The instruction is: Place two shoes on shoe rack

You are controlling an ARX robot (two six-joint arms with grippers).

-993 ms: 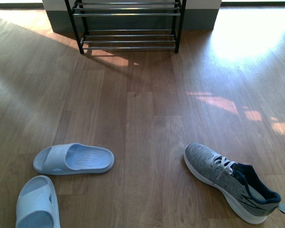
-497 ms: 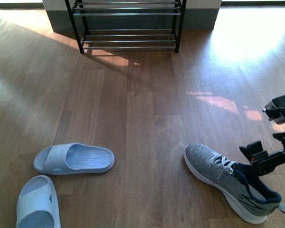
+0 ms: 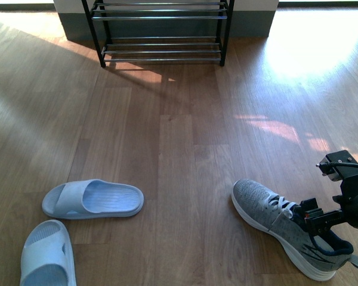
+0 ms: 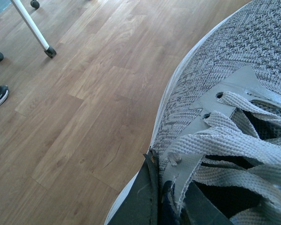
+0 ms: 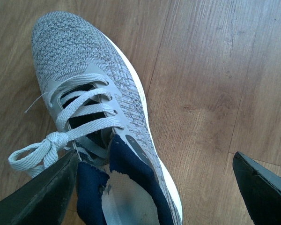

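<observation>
Sneaker (image 3: 256,205), grey knit with a thick white sole and navy lining, lies on the wood floor (image 3: 185,149) at near right in my front view, well apart from the shoe rack (image 3: 161,50). Its collar is partly hidden by the right claw (image 5: 155,156), which gapes wide and grips nothing, one finger by the laces, the other over bare floor. Second sneaker (image 4: 234,70) shows only in the left wrist view, cropped. The left claw (image 4: 171,208) pinches its collar edge. Rack top is cut off: black frame, chrome bars. Pale blue rubber slides (image 3: 92,198) lie near left, one cropped.
</observation>
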